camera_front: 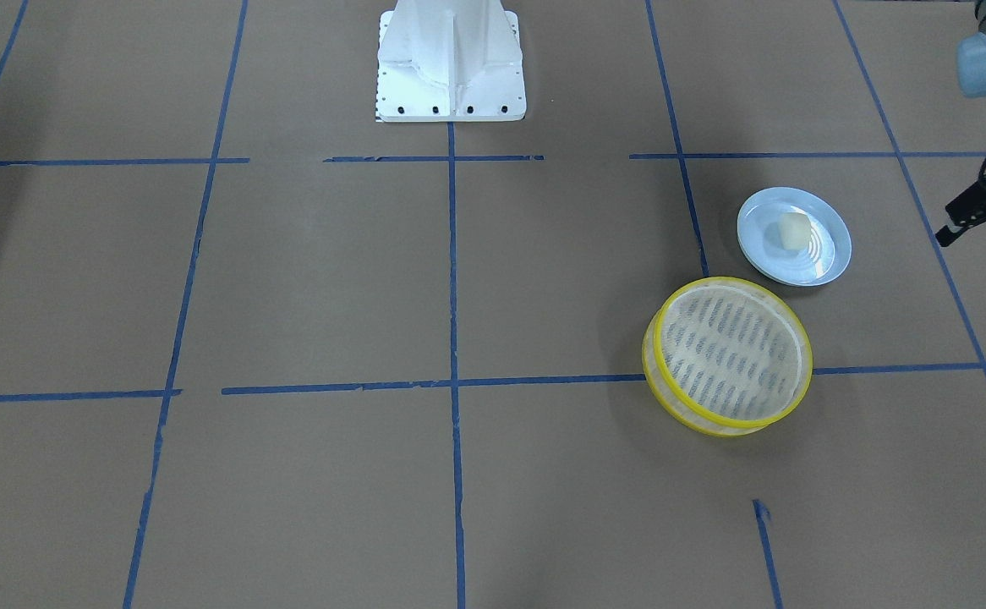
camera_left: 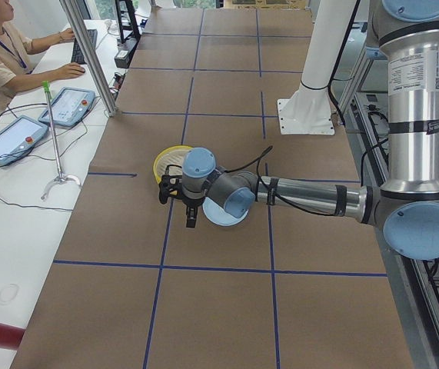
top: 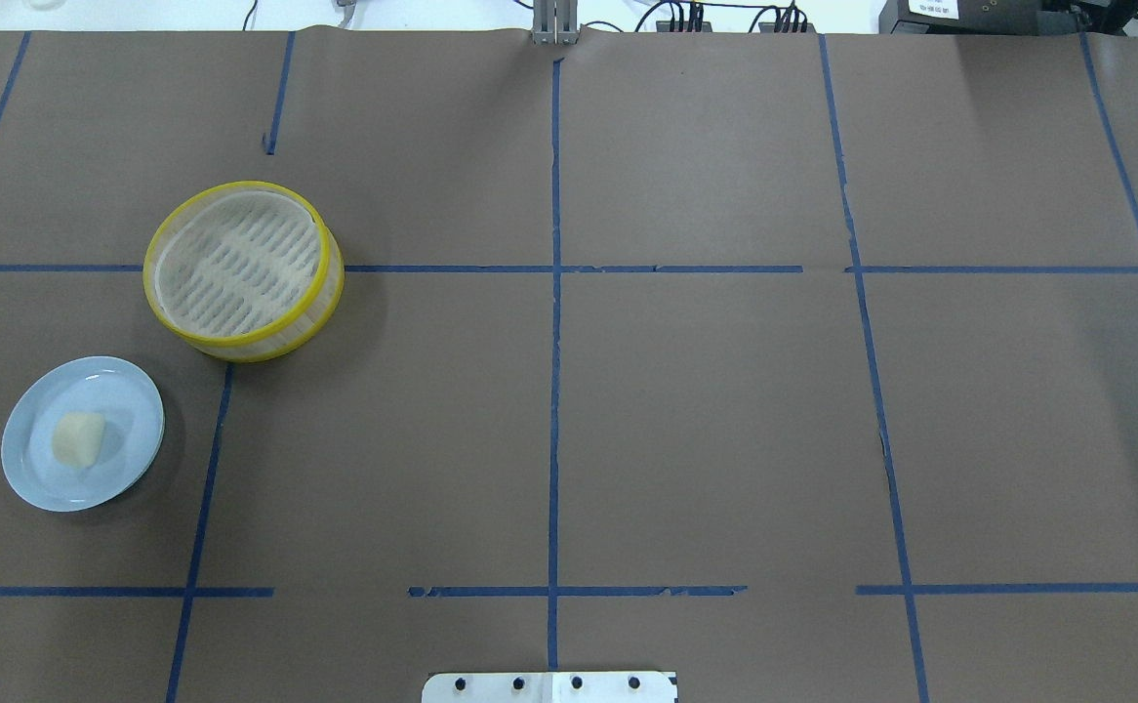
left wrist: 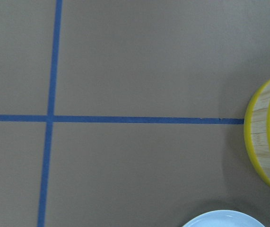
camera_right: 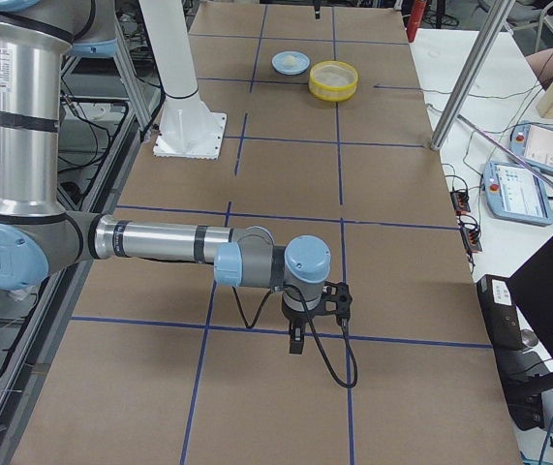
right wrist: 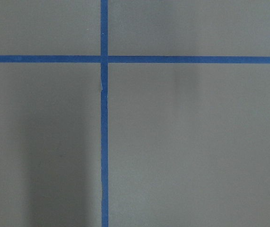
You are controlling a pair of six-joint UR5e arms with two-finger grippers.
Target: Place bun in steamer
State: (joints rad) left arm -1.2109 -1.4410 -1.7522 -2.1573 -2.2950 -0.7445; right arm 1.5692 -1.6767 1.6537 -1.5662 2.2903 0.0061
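Observation:
The cream-white bun [camera_front: 795,230] lies on a pale blue plate [camera_front: 831,264]; both also show in the overhead view, the bun [top: 78,438] on the plate [top: 132,392]. The yellow-rimmed steamer [camera_front: 727,355] [top: 242,268] stands empty just beside the plate. My left gripper [camera_front: 979,235] hovers open and empty beside the plate, on the side away from the robot's base. Its wrist view shows the steamer's wall [left wrist: 262,142] and the plate's rim [left wrist: 224,220]. My right gripper [camera_right: 317,325] hangs far from them over bare table; it is open.
Brown paper with blue tape lines [top: 555,342] covers the table. The white robot base [camera_front: 451,59] stands at the middle of the robot's edge. An operator [camera_left: 4,46] sits past the table's far side with teach pendants [camera_left: 69,104].

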